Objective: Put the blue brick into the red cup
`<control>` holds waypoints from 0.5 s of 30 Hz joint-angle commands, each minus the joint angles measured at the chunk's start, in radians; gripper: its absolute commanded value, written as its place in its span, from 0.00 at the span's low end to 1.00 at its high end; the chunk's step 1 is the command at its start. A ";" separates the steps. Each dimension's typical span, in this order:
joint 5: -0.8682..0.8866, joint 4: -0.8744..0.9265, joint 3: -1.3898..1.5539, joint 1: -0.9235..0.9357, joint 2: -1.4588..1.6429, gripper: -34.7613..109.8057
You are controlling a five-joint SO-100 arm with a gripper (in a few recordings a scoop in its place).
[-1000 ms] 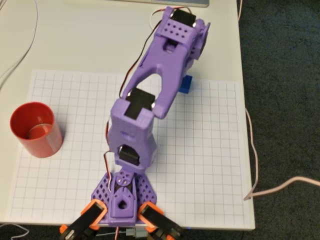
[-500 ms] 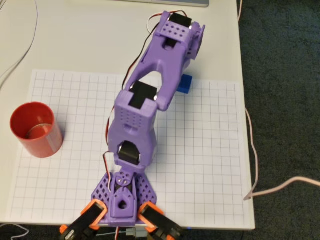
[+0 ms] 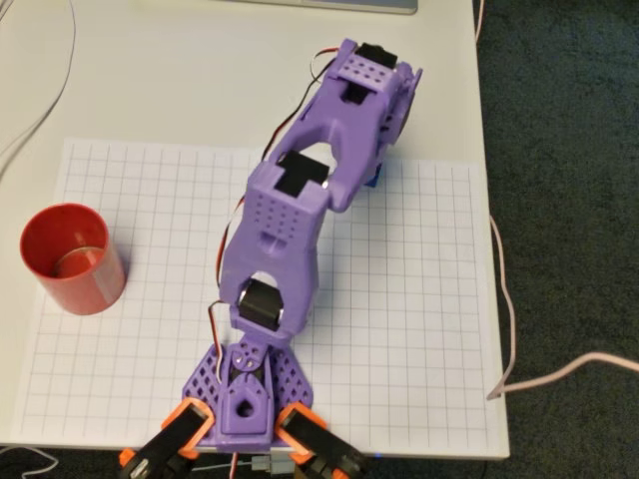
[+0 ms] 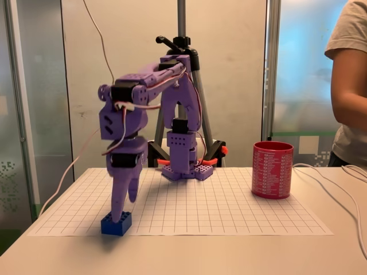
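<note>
The purple hand [image 4: 121, 213] points straight down in the lower left of the fixed view, its open fingers coming down at the one blue brick [image 4: 116, 224]; whether the fingers are touching the brick I cannot tell from this side. The brick sits flat on the gridded paper sheet [image 4: 229, 209], near the sheet's front left corner in that view. In the overhead view just a sliver of the blue brick [image 3: 375, 177] shows at the upper middle of the frame, tucked under the purple arm [image 3: 300, 210] close to the sheet's top edge.

One red cup [image 4: 272, 169] stands upright at the right of the fixed view, well apart from the brick; in the overhead view the red cup [image 3: 72, 257] is at the left edge of the sheet, mouth up.

The single arm is clamped at the bottom edge of the bench [image 3: 150, 90] with two orange clamps [image 3: 175, 429]. A tripod [image 4: 182, 69] stands behind the arm's base, and a person's arm [image 4: 350, 86] shows at the right edge of the fixed view
</note>
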 commanded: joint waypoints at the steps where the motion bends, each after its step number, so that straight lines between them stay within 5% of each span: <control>1: -0.025 -0.072 0.005 0.037 -0.020 0.58; 8: -0.041 -0.101 -0.061 0.037 -0.087 0.57; 9: -0.052 -0.106 -0.064 0.038 -0.089 0.54; 12: -0.112 -0.115 -0.066 0.037 -0.097 0.24; 15: -0.101 -0.120 -0.063 0.041 -0.100 0.24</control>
